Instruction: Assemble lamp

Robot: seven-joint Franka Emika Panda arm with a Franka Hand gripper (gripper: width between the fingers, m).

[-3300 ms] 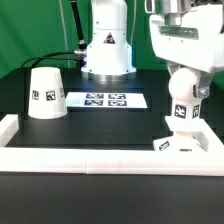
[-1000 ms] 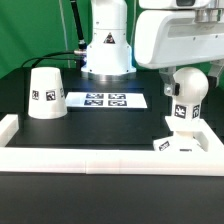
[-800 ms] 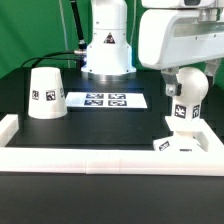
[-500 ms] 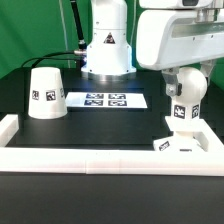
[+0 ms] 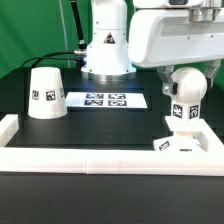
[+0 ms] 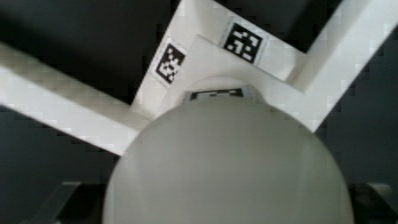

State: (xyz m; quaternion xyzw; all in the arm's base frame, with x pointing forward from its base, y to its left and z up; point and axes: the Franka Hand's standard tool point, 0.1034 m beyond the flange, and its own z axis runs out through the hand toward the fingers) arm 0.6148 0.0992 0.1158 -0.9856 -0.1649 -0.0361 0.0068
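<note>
The white ball bulb [image 5: 186, 88] stands upright by its neck in the low square base block [image 5: 181, 143] at the exterior view's right. My gripper [image 5: 188, 76] hangs over the bulb, its pale fingers [image 5: 164, 86] on either side of the ball, closed on it. In the wrist view the bulb [image 6: 222, 160] fills the space between the jaws of the gripper [image 6: 222, 205], and the tagged base [image 6: 210, 55] shows beyond it. The cone shade [image 5: 45, 93] stands alone at the exterior view's left.
The marker board [image 5: 105, 100] lies flat at mid-table, in front of the arm's white pedestal [image 5: 107, 50]. A long white border rail [image 5: 90, 160] runs along the front, with raised ends at both sides, and the base sits against it.
Since 3.3 s ago the hand has closed on the bulb. The bulb has turned a little in place; the base and shade have not moved.
</note>
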